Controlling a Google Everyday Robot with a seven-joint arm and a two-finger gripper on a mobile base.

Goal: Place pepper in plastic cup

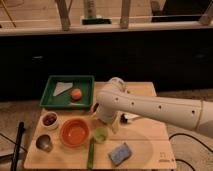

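The pepper is a long green one lying on the wooden table near the front edge, just below the orange bowl and the cup. The plastic cup is small, pale lime-green and stands upright to the right of the orange bowl. My gripper hangs at the end of the white arm, which reaches in from the right. It is just behind and slightly right of the cup, above the table. The pepper lies apart from it.
An orange bowl stands left of the cup. A white bowl with dark contents and a shiny metal cup are at the left. A green tray at the back holds a white piece and an orange fruit. A blue sponge lies front right.
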